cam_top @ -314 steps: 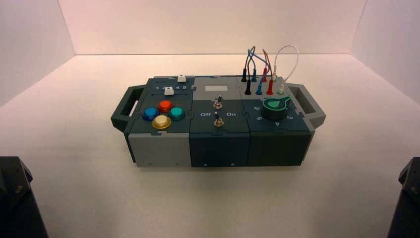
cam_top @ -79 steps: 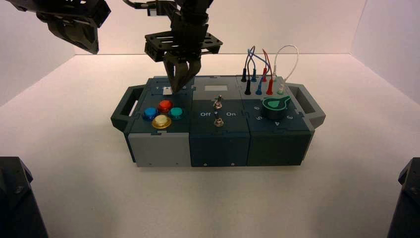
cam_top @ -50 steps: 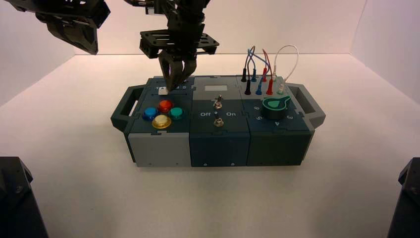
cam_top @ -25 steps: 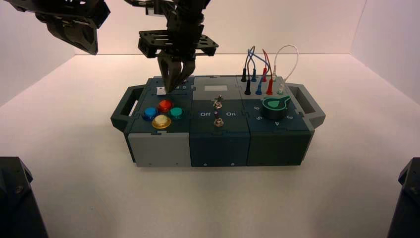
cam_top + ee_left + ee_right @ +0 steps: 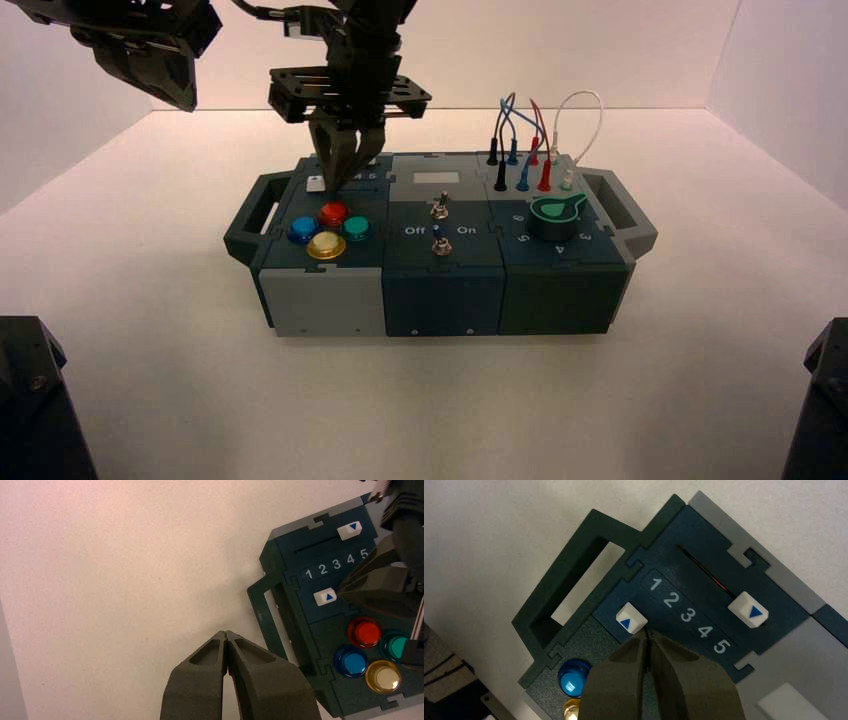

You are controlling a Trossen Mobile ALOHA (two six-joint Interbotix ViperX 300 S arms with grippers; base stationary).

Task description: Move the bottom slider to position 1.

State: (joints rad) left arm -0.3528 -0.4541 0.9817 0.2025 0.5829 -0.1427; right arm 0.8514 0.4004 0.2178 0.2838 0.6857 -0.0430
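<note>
1. The bottom slider (image 5: 631,618), a white cap with a blue triangle, sits at or very near position 1 (image 5: 655,584) on the box's dark left panel. Clock directions follow the high view, 12 being the far side.
2. The right gripper (image 5: 647,631), at work over that panel, has its fingers pressed together, with nothing between them; their tips are against or just beside the cap, which lies at their 9 o'clock.
3. A narrow strip of bare panel runs from the cap at 9 o'clock to the panel's edge, where the dark handle (image 5: 256,215) juts out.
4. At 12 o'clock, close by, runs the row of numbers; beyond it, the far slider (image 5: 749,609) stands by the 5.
5. The red button (image 5: 333,213) sits near the cap at 5 o'clock, the blue button (image 5: 304,230) between 6 and 7.
6. The left gripper (image 5: 225,633) waits with its fingers closed, well apart from the cap at 10 o'clock, above pale tabletop (image 5: 125,605) outside the handle.
</note>
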